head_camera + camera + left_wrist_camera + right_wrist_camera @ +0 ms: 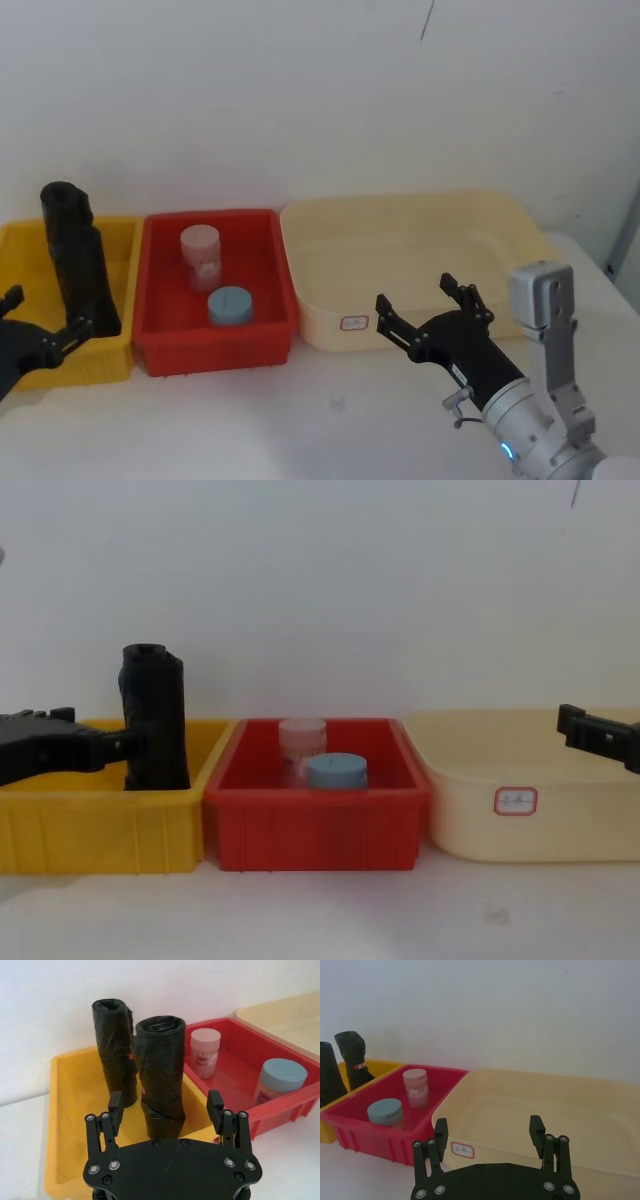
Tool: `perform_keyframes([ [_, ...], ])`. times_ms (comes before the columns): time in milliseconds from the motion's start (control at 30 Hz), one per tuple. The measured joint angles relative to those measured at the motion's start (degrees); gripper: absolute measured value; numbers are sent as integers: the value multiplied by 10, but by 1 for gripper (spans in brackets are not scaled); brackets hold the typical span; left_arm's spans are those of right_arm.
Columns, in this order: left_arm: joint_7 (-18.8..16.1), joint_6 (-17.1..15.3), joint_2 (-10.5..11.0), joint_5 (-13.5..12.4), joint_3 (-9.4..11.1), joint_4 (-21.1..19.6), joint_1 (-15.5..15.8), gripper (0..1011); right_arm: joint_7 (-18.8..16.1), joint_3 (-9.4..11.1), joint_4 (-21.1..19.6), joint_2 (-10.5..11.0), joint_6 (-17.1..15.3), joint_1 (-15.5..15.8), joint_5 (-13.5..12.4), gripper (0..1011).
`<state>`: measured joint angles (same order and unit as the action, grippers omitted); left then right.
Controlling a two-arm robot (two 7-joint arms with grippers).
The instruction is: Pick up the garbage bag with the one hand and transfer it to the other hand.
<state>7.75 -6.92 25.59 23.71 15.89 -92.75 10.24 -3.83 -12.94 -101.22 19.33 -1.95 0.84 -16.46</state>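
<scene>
My left claw [165,1102] was open wide. The garbage bag [160,1080] stood up tall in the yellow bin [65,1110], straight ahead of it and very near. My right claw [416,292], open too, was far off.

The garbage bag [160,1075] is crinkly black all over, the second roll [114,1055] the same black with a small red mark, and their bin [70,1110] bright yellow. The middle bin [160,355] is plain red, with a pale pink jar [199,255] bearing a reddish label and a jar [231,305] with a light blue lid; the third bin [312,305] is cream with a small white, red-edged label [354,323]. Both the left gripper [165,1102] and the right gripper [416,293] are black, the right arm [520,415] silver-grey with a blue light, the table [300,430] and wall [300,100] white.
</scene>
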Motion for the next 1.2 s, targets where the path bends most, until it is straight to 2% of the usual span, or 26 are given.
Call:
perform_keyframes([
  [333,14,-16,-5,4,-1,28,29,1000,0,0,0,0,0,0,0,1000],
  [667,26,-25,-14,-8,7,60,65,1000,0,0,0,0,0,0,0,1000],
  [1200,60,-15,-40,-15,21,124,115,1000,0,0,0,0,0,0,0,1000],
])
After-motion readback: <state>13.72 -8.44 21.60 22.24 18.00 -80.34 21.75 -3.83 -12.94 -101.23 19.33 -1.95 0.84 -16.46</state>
